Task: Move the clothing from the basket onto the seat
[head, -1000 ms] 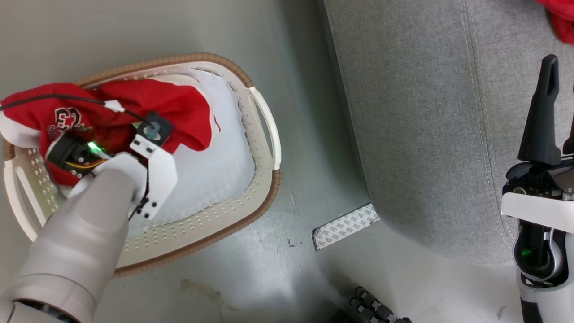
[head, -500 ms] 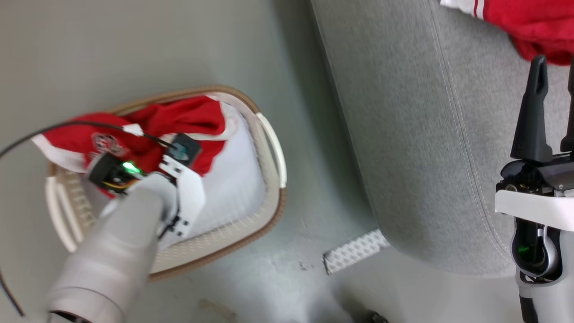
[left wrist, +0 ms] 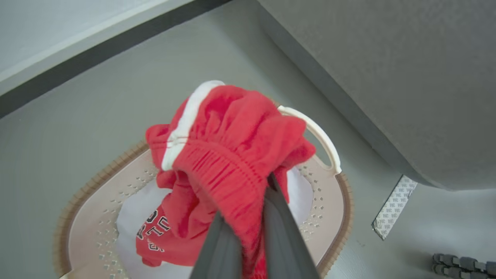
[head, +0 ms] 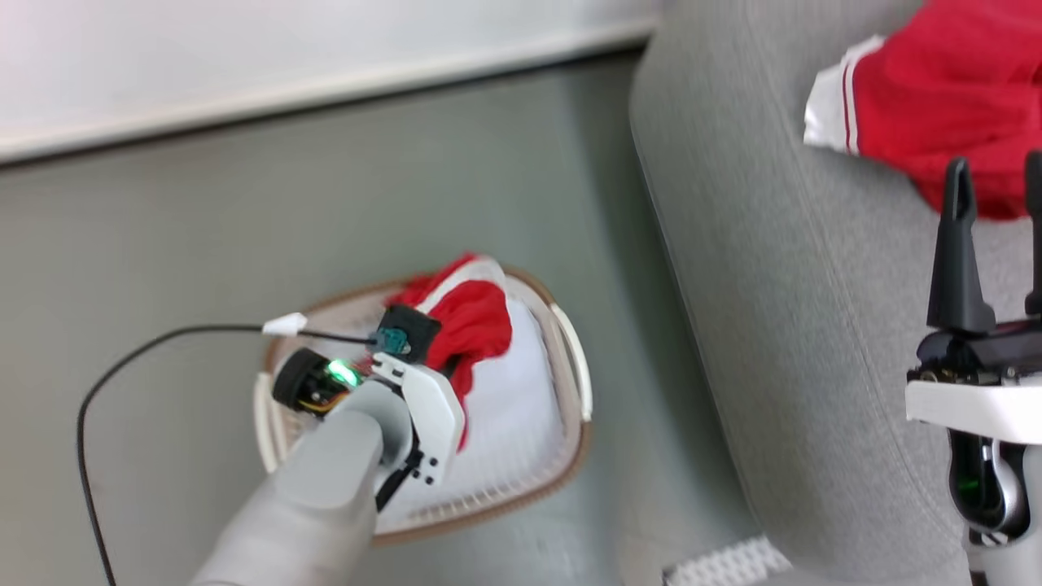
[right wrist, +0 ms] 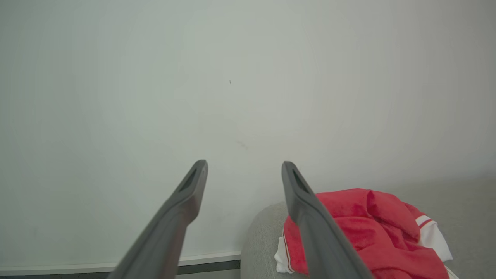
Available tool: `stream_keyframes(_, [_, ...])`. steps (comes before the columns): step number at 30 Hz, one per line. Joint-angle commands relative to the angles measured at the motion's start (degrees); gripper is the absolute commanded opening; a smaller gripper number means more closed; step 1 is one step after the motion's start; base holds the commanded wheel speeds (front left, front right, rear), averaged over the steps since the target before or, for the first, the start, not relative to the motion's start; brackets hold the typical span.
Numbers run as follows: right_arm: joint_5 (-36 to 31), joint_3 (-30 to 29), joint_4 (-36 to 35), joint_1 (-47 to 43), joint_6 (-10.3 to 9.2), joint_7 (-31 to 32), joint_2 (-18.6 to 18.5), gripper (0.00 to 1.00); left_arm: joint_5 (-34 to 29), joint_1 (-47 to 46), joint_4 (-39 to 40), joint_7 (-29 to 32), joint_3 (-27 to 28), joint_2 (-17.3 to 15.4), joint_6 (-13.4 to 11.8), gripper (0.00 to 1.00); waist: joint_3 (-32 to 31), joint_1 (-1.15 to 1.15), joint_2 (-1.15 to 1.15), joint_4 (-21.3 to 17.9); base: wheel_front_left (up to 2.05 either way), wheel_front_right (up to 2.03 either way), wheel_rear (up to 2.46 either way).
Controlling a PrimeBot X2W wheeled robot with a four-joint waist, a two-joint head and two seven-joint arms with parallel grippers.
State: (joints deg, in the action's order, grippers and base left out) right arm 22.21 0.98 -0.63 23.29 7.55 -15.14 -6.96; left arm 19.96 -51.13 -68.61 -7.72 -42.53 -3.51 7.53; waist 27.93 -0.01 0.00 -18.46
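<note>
Red shorts point(left wrist: 232, 147) with white trim hang bunched above the basket point(left wrist: 337, 201), and my left gripper point(left wrist: 245, 195) is shut on their gathered waistband. A printed leg end trails down toward the white liner point(left wrist: 131, 209). In the head view the same red clothing point(head: 476, 321) shows just past my left wrist, over the basket point(head: 580, 439). Another red garment point(head: 936, 89) lies on the grey seat point(head: 773, 285). My right gripper point(head: 997, 163) stands open over the seat; in its own view the right gripper point(right wrist: 244, 164) holds nothing, with the red garment point(right wrist: 368, 232) below it.
The basket stands on a grey floor point(head: 407, 203) left of the seat, near a white wall with a baseboard point(head: 326, 81). A strip of patterned tape point(left wrist: 395, 207) lies on the floor by the seat's corner. A black cable point(head: 163, 342) loops from my left wrist.
The head camera has tilted up, bringing the wall into view. My left gripper has closed on the red shorts and raised them out of the basket. The right gripper stays open.
</note>
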Motion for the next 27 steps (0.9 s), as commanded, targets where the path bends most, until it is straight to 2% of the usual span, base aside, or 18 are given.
stream_keyframes(1, [-0.32, 0.05, 0.54, -1.46, -0.13, 0.01, -0.64, 1.0, 2.04, 1.34, 0.93, -0.89, 0.15, 0.29, -0.12, 0.0, -6.73, 0.01, 0.0, 3.86, 0.0, 0.0, 0.0])
stream_keyframes(8, [0.29, 0.81, 2.45, -5.24, -0.13, 0.01, -2.51, 1.0, 8.71, 4.99, 7.25, -3.72, -1.75, 0.57, -0.12, 0.0, -14.91, 0.01, 0.0, 6.46, 0.0, 0.0, 0.0])
stream_keyframes(15, [0.65, 1.71, 3.74, -9.81, -0.13, 0.01, -3.56, 1.0, 12.68, 6.72, 15.08, -6.33, -1.63, 0.35, -0.11, 0.0, -21.18, 0.01, 0.0, 8.75, 0.0, 0.0, 0.0])
stream_keyframes(21, [1.15, 3.6, 5.23, -13.3, -0.13, 0.01, -3.71, 1.0, 15.52, 9.7, 25.02, -7.18, 0.93, -2.02, -0.38, 0.0, -27.07, 0.01, 0.0, 9.74, 0.0, 0.0, 0.0])
stream_keyframes(27, [1.76, 5.45, 5.5, -14.84, -0.13, 0.01, -3.61, 1.0, 15.64, 11.05, 36.79, -6.25, 2.77, -5.01, -3.2, 0.0, -29.45, 0.01, 0.0, 10.35, 0.0, 0.0, 0.0])
